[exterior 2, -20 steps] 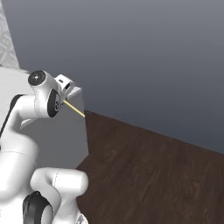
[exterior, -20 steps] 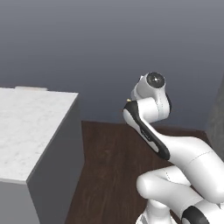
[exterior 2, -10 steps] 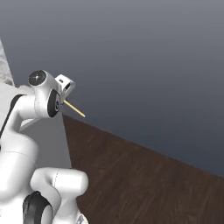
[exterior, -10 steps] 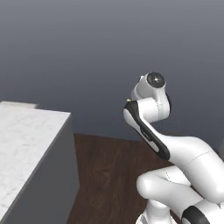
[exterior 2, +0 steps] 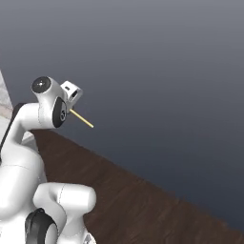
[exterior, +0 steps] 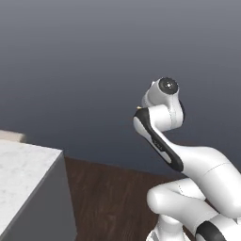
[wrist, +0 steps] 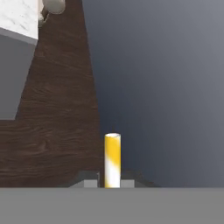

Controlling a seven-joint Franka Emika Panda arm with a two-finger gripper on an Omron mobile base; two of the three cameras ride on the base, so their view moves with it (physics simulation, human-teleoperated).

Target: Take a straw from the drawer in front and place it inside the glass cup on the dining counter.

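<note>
My gripper [wrist: 112, 182] is shut on the straw [wrist: 112, 158], a thin yellow stick that rises between the two dark fingertips in the hand view. In the right base view the straw [exterior 2: 82, 119] sticks out to the right and slightly down from the raised hand, in front of the grey wall. A corner of the dining counter [exterior: 22, 175], white marble on a grey base, sits at the lower left of the left base view, and the dining counter [wrist: 16, 18] also shows at the top left of the hand view. The glass cup and the drawer are out of view.
Dark wood floor [exterior 2: 143, 205] runs below a plain grey wall [exterior: 94, 61]. A round beige stool cushion [wrist: 54, 4] sits by the counter's corner. The arm's white elbow [exterior: 162, 101] stands high in the middle of the left base view.
The whole picture has shifted, so the base has moved: the counter has slid left and down in the left base view and almost out of the right base view. The straw stays held.
</note>
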